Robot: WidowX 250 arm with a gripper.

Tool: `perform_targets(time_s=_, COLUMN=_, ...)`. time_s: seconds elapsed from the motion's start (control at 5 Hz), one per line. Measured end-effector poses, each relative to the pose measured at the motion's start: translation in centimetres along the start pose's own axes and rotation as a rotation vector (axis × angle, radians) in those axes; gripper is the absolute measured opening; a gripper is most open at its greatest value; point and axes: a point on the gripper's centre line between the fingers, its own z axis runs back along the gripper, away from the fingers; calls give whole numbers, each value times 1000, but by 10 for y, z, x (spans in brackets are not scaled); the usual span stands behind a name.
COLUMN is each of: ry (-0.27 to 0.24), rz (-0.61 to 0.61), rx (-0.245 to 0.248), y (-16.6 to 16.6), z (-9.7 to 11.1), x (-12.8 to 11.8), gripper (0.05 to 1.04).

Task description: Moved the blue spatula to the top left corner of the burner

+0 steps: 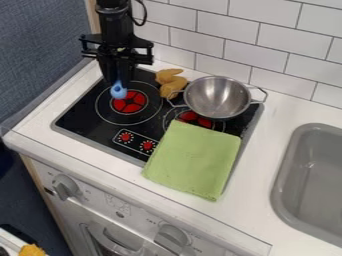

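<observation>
A white counter (260,165) carries a black cooktop (80,117) marked with a left burner (130,101) and a right burner (189,116), both with red centers, and a small panel (137,141) near the front edge. A shiny metal bowl (217,97) with wire handles sits upright at the rear of the right burner. Just to its left lies a lumpy brown object (170,84). A green cloth (194,157) lies flat over the cooktop's front right part and onto the counter. A gray sink (287,165) is set into the counter at the picture's right.
</observation>
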Motion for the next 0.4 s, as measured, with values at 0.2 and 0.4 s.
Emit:
perform_targets(time_s=0.2, ry=44, rz=-79, rx=-7, y=12, z=-20, x=33, gripper=265)
perform_targets(time_s=0.4, ry=75, rz=-148, rx=-3, y=17, z=-35, x=55, gripper=265)
